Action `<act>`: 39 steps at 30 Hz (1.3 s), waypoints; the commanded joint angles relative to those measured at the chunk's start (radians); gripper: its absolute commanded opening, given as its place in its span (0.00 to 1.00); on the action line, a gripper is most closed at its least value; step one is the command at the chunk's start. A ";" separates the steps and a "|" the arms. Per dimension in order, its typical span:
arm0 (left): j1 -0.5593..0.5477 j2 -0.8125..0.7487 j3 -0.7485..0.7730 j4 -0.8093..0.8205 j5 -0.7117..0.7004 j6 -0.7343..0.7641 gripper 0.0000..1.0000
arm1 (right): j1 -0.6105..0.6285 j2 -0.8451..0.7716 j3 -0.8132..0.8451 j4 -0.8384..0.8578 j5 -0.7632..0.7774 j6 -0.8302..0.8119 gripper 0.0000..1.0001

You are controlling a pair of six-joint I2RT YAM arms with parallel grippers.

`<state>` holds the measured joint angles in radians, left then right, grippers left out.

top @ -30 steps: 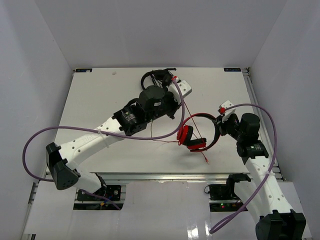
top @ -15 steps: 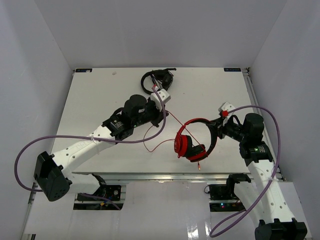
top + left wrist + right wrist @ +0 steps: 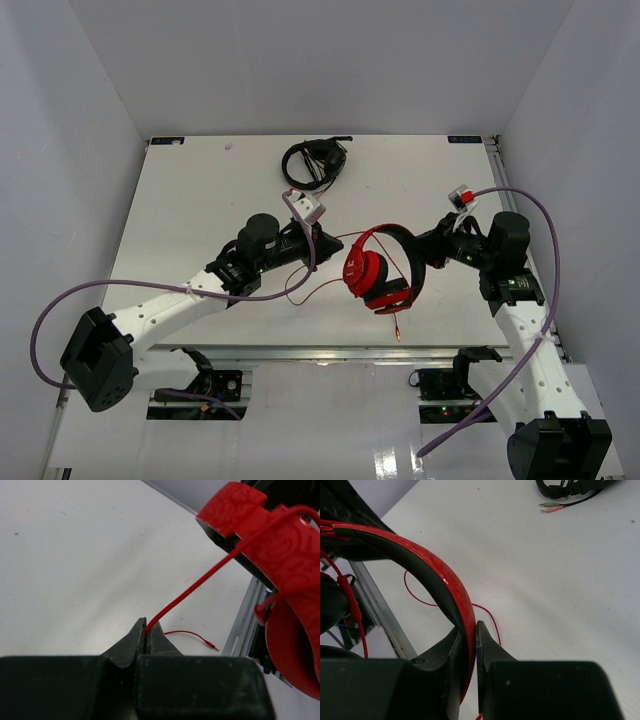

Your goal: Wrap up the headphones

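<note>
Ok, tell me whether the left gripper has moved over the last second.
Yes. The left gripper, shut on the red cable, has pulled back toward the near side, away from the black headphones.

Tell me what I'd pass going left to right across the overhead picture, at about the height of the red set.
left arm → thin red cable → red headphones → right arm. The black headphones at the far edge sit above the left arm and cable, so they are left out.

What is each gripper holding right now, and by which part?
The right gripper clamps the red headphones by the headband. The left gripper pinches their thin red cable partway along.
</note>
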<state>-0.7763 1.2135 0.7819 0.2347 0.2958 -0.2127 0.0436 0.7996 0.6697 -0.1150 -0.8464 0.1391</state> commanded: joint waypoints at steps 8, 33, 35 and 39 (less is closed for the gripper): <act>-0.009 0.124 -0.164 0.414 0.104 -0.227 0.21 | -0.031 0.041 0.064 0.252 -0.080 0.461 0.08; -0.177 0.338 -0.199 0.562 -0.011 -0.150 0.50 | -0.084 0.051 0.135 0.158 0.040 0.466 0.08; -0.195 0.363 -0.196 0.583 -0.020 -0.152 0.51 | -0.084 0.048 0.134 0.144 0.051 0.454 0.08; -0.248 0.473 -0.146 0.607 -0.032 -0.155 0.56 | -0.084 0.042 0.141 0.117 0.087 0.444 0.08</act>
<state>-0.9834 1.6087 0.5962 0.7982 0.2889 -0.3779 -0.0334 0.8600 0.7502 0.0059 -0.7923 0.5801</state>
